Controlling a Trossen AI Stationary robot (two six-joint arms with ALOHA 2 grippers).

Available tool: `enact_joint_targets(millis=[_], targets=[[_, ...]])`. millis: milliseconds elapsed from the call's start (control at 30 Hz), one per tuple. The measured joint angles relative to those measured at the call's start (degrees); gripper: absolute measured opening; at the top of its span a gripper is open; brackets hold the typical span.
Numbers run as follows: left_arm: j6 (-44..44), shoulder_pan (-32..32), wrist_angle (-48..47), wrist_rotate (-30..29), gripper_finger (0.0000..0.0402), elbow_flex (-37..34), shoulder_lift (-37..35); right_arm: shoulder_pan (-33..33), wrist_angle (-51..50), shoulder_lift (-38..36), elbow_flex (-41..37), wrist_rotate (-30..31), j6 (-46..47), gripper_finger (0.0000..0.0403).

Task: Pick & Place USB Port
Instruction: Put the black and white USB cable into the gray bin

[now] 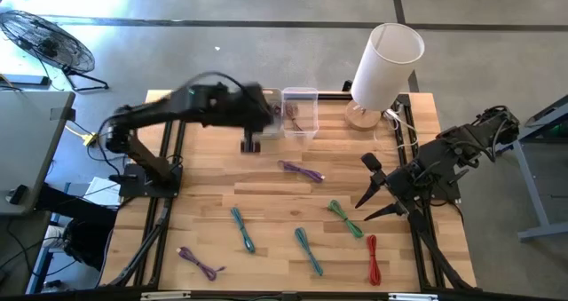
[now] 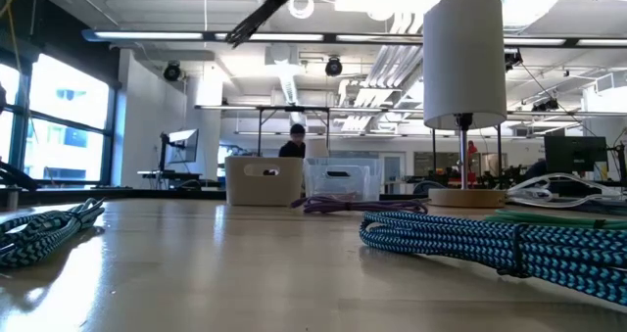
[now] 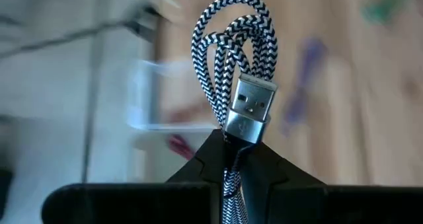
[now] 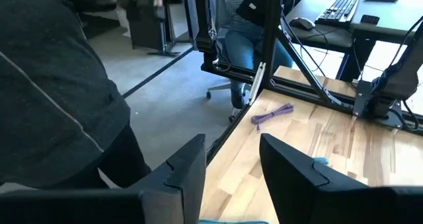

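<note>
The left gripper (image 1: pixel 251 144) is near the far edge of the tabletop (image 1: pixel 266 203), just beside the clear box (image 1: pixel 299 112). Its fingers are pressed together on a black-and-white braided USB cable (image 3: pixel 234 85), as its wrist view shows: the metal plug stands just above the fingertips and the loops rise over it. I judge that this cable is on its way to the box, so the picking of it is done and the placing is not yet done. The box already seems to hold one dark reddish cable, but I cannot tell more.

Six cables lie on the tabletop: a purple one (image 1: pixel 201 264) at the near left corner, a teal one (image 1: pixel 242 229) beside it, another purple one (image 1: pixel 302 170) near the middle, a second teal one (image 1: pixel 309 250), a green one (image 1: pixel 346 218) and a red one (image 1: pixel 373 258) toward the near right corner. So most of the task is left.

The right gripper (image 1: pixel 374 200) hangs over the right part of the tabletop with its fingers apart, holding nothing.
</note>
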Motion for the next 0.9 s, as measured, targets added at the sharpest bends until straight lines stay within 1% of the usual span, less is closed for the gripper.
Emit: enact_joint_targets(millis=[133,200,267,367,467,600,733,800,900], targets=[[-1.71,2.77,3.87,-7.65,0.002,0.03,-2.67,-0.23,0.0,0.0,0.0,0.22,-1.88,0.0133],[-3.91,4.72,4.85,-8.57,0.002,0.08,-2.66,-0.28,0.0,0.0,0.0,1.28,-2.75,0.0134],[-7.3,7.21,6.04,-7.25,0.002,-0.09,-2.43,-0.28,0.0,0.0,0.0,3.22,-3.2,0.0133],[-11.97,11.08,10.67,-5.46,0.002,-2.03,-2.0,-0.28,-0.02,0.0,0.0,7.4,-4.77,0.0133],[-16.04,14.71,13.79,-4.88,0.002,-6.14,-1.68,-0.27,-0.04,0.0,0.0,10.56,-5.39,0.0133],[-22.01,17.6,21.91,0.02,0.002,-13.25,-1.79,-0.26,-0.08,0.0,0.0,14.2,-5.0,0.0133],[-28.54,19.08,28.62,4.31,0.002,-19.61,-1.72,-0.28,-0.22,0.0,0.0,15.84,-4.89,0.0133],[-31.31,19.17,31.34,5.08,0.002,-22.66,-1.79,-0.26,-0.22,0.0,0.0,15.83,-4.84,0.0133],[-34.85,19.03,32.57,4.61,0.002,-26.32,-1.77,-0.26,-0.21,0.0,0.0,15.78,-4.35,0.0133]])
